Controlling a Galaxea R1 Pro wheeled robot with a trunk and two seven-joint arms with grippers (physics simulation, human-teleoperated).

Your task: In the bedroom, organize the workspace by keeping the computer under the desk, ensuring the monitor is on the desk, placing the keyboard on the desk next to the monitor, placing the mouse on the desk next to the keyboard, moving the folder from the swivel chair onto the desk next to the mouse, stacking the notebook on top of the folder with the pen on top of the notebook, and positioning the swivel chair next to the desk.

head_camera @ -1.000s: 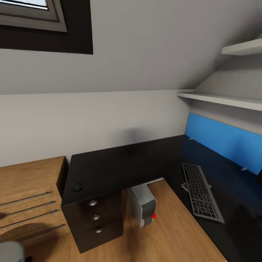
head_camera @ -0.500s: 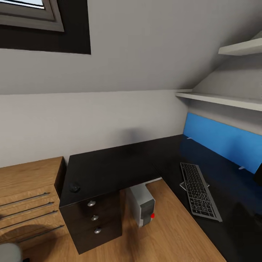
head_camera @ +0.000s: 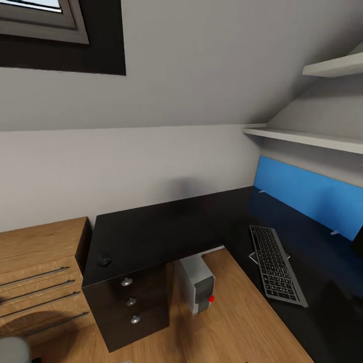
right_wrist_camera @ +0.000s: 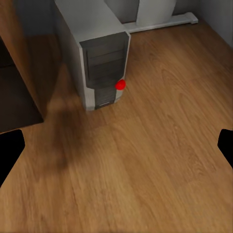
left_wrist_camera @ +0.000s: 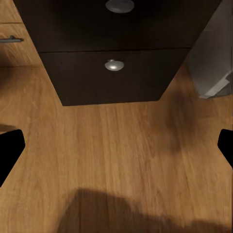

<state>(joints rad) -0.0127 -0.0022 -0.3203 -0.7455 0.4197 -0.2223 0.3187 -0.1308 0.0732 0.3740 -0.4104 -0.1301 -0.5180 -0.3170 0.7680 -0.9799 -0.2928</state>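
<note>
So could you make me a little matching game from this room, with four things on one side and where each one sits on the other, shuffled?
Things:
1. mouse
2. keyboard
3. computer
4. round silver knobs

Places:
A. on the wooden floor, under the desk
B. on the fronts of the black drawers
C. on the desk's right wing, in front of the blue panel
D. near the desk's left front corner, beside the wooden chest of drawers

Pairs: 1-D, 2-C, 3-A, 4-B
</note>
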